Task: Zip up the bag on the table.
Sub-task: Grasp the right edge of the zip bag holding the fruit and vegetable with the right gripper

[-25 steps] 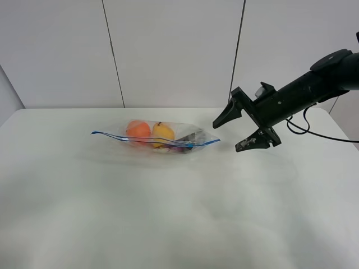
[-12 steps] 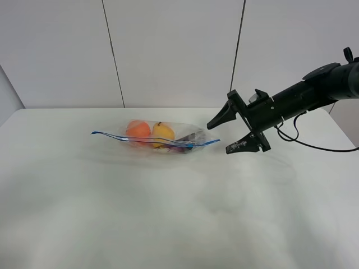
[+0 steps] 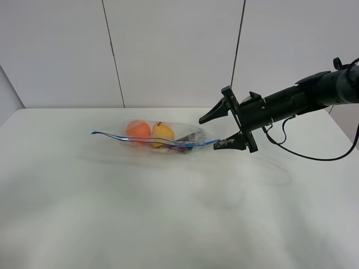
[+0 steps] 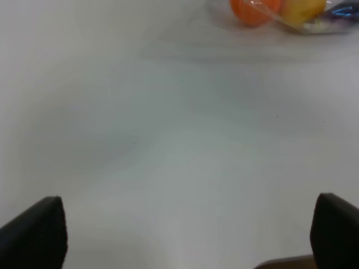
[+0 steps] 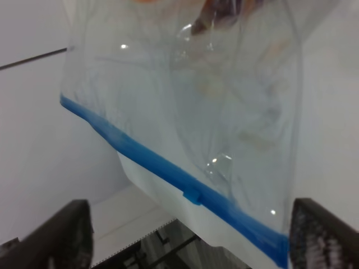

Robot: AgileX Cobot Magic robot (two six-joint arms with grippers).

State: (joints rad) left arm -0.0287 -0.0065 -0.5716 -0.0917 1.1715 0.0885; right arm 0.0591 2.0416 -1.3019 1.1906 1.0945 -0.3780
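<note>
The bag (image 3: 162, 137) lies on the table (image 3: 168, 218), clear and floppy, with a thin blue seal strip (image 3: 151, 140) along its near edge and orange and yellow fruit inside. My right gripper (image 3: 208, 134) is open, with its jaws on either side of the bag's right end. In the right wrist view the bag (image 5: 224, 95) fills the frame, its blue strip (image 5: 162, 165) running between the open fingers (image 5: 61, 230). My left gripper (image 4: 185, 235) is open and empty over bare table; the bag (image 4: 286, 11) shows at that view's edge. The left arm is out of the exterior view.
A grey panelled wall (image 3: 168, 50) stands behind the table's far edge. The right arm's black cable (image 3: 314, 157) hangs over the table's right side.
My right gripper has moved left toward the bag, from well clear of it to its right end, staying open. The bag has not moved.
</note>
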